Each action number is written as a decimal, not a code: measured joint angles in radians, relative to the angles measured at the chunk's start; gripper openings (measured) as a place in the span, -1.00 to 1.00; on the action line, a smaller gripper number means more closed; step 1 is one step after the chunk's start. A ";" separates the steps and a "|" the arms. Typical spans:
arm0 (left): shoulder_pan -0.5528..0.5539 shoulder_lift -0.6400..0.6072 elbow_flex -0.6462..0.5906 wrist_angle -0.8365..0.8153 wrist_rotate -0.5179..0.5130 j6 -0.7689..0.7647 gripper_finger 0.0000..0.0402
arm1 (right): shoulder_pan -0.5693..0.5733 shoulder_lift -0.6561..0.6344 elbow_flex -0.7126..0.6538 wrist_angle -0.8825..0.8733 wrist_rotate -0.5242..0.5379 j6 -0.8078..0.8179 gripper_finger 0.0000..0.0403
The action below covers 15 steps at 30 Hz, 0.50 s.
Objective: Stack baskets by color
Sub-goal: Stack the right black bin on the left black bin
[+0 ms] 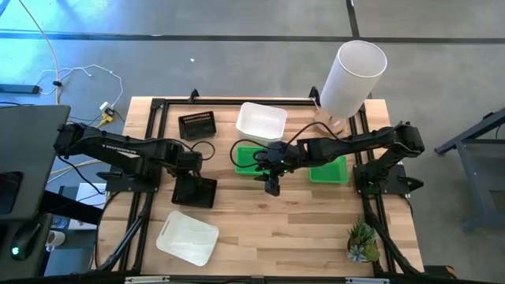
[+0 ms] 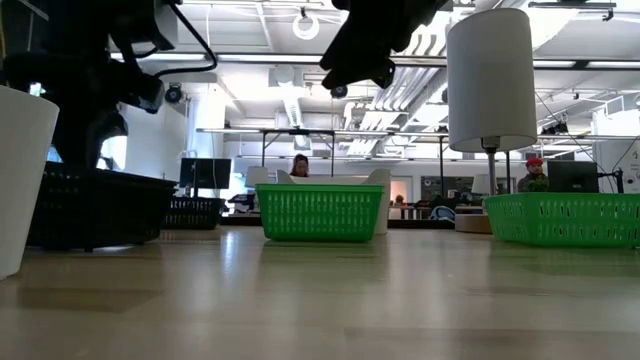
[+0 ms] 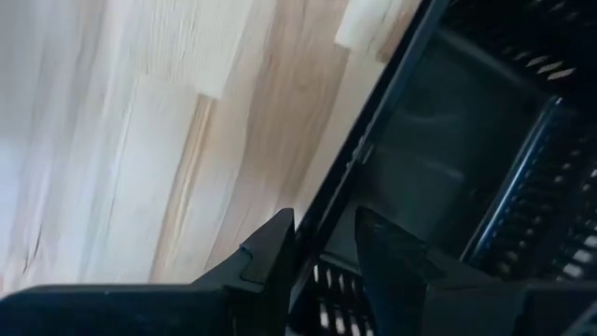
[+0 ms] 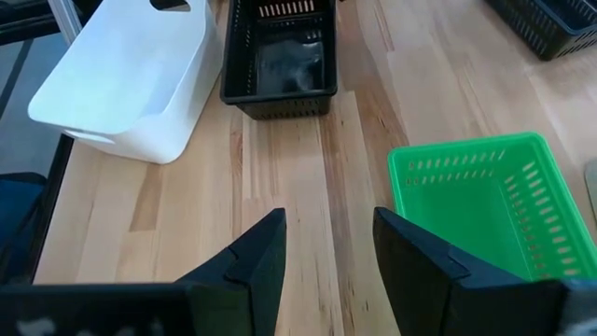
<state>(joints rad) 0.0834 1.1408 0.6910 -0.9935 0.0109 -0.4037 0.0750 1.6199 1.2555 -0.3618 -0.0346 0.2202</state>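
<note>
My left gripper (image 1: 189,175) points down over a black basket (image 1: 195,192) left of the table's middle, part open around its rim. A second black basket (image 1: 197,125) stands at the far left. One white basket (image 1: 261,122) sits at the far middle, another (image 1: 188,238) near the front left. A green basket (image 1: 251,155) lies under my right arm, and a second green one (image 1: 327,169) is to its right. My right gripper (image 1: 272,186) hangs open above bare wood (image 4: 326,243), slanting down, beside the first green basket (image 4: 485,201). My left gripper stands astride the black basket's rim at one side wall (image 3: 326,266), one finger (image 3: 270,257) outside and one finger (image 3: 396,257) inside. The fingers come from above, pointing down. In the low view the basket (image 2: 95,205) sits level with its bottom on the table.
A tall white cylinder (image 1: 353,77) stands at the far right corner and a small potted plant (image 1: 363,241) at the near right. The table's near middle is bare wood (image 1: 276,237). People sit in the room beyond the table.
</note>
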 joint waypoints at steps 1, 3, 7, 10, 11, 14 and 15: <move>0.002 0.000 0.000 -0.012 0.000 0.003 -0.50 | 0.000 0.000 0.000 0.000 0.000 0.000 -0.26; 0.002 -0.015 0.000 -0.038 0.000 -0.001 -0.50 | 0.000 0.000 0.000 0.000 0.000 0.004 -0.26; 0.002 -0.046 0.021 -0.111 0.000 -0.010 -0.50 | 0.000 0.000 0.000 0.000 0.000 0.007 -0.26; 0.001 -0.069 0.063 -0.188 -0.013 -0.061 -0.50 | 0.000 0.000 0.000 0.000 0.000 0.007 -0.26; 0.001 -0.077 0.072 -0.208 -0.019 -0.089 -0.50 | 0.000 0.000 0.000 0.000 0.001 0.007 -0.26; 0.001 -0.089 0.080 -0.220 -0.017 -0.210 -0.50 | 0.000 0.000 0.000 0.000 0.001 0.007 -0.26; 0.001 -0.091 0.080 -0.222 -0.010 -0.249 -0.50 | 0.000 0.000 0.000 0.000 0.001 0.007 -0.26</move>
<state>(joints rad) 0.0849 1.0495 0.7708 -1.2156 0.0011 -0.6527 0.0750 1.6199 1.2552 -0.3620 -0.0338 0.2272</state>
